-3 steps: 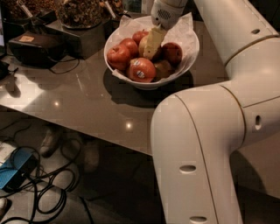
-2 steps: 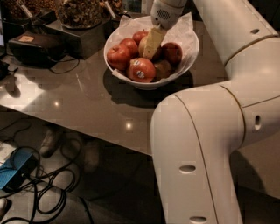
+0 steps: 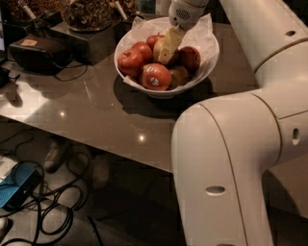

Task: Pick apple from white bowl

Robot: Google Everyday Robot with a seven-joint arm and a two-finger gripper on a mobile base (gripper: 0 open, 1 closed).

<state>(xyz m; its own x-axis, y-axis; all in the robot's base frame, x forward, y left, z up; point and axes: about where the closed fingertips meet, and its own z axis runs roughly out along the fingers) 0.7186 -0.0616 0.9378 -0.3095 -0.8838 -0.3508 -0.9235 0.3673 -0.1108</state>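
Up at the far edge of the table, the gripper reaches down into the white bowl, and its pale yellowish tip covers most of an apple there. The apple, pale yellow-green, shows only as a sliver left of that tip, near the middle of the bowl. Whether the gripper has closed on it or merely rests against it, I cannot tell. The robot's big white arm fills the right foreground and blocks that whole side of the table, running off the top and bottom.

The tabletop is dark, glossy stone with small glints of light. A black device sits at its left end with a cord trailing off. Under the table, black cables coil across the floor by a blue object that I cannot identify.

Crinkled white paper lines the bowl. A deep red apple with a white sticker lies at the front, a duller yellowish apple just beside it, and more red ones around them. Behind, a dark dish holds brownish bits, cut off at the top.
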